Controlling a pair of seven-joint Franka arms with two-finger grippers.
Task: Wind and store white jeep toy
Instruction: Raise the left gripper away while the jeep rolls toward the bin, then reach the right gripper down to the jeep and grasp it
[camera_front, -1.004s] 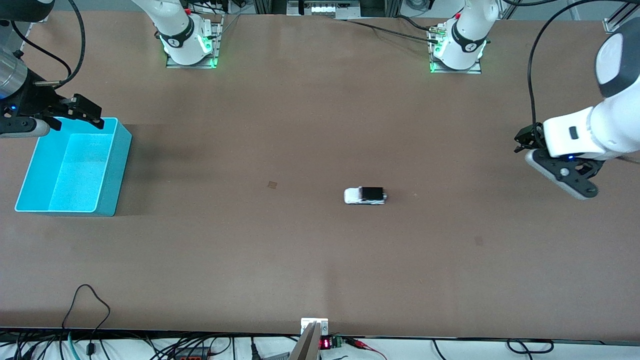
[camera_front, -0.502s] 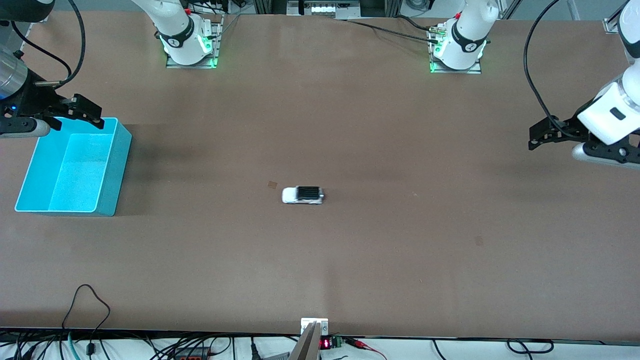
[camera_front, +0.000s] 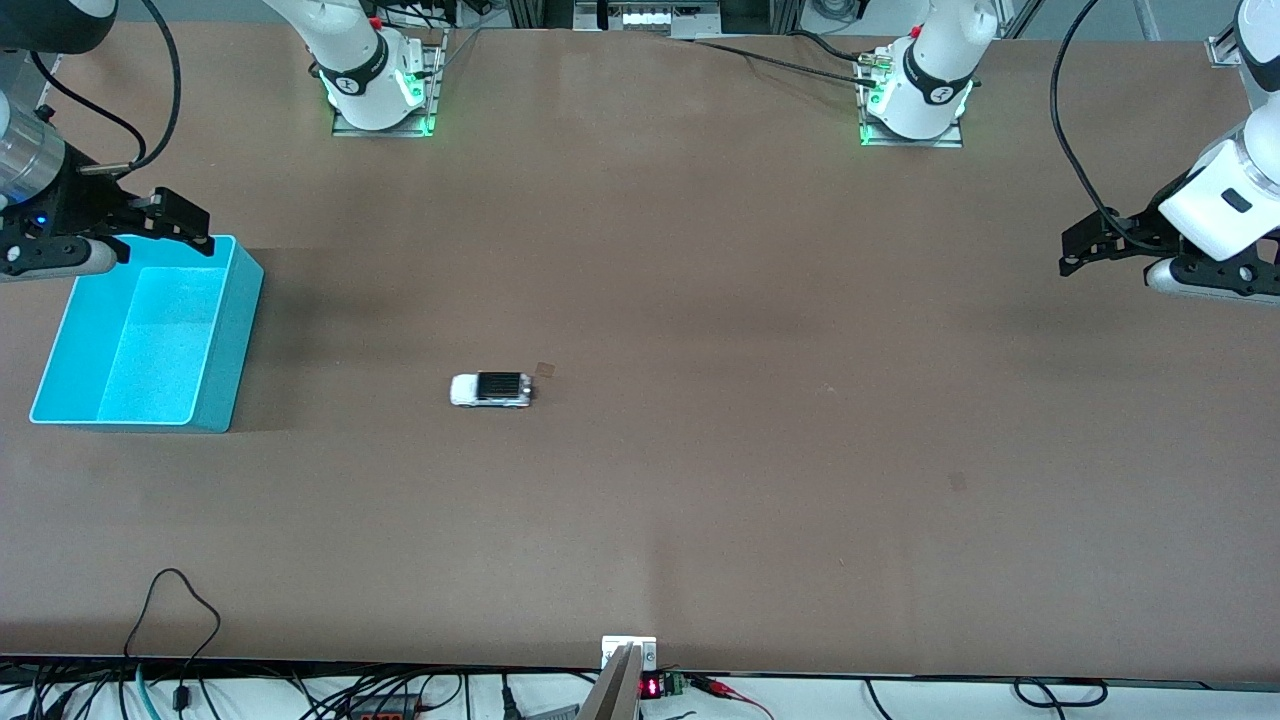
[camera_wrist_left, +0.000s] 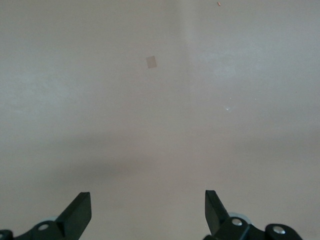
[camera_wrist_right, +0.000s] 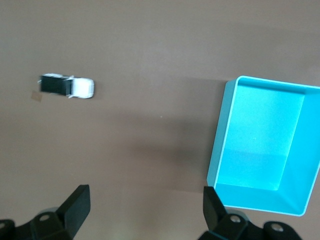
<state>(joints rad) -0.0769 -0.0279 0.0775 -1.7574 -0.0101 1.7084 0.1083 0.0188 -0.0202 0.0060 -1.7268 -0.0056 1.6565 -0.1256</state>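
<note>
One white jeep toy, apparently bin-pointed.

Open brown worktop all round the tiny white jeep toy.
Only the open turquoise plastic bin stands near it, toward the right arm's end.

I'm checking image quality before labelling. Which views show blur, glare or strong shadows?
Right wrist view: the toy car looks slightly smeared. Front view: soft dark shadow on the table beside the blue bin. Left wrist view: only bare table, pale and washed out, with a faint shadow band.
</note>
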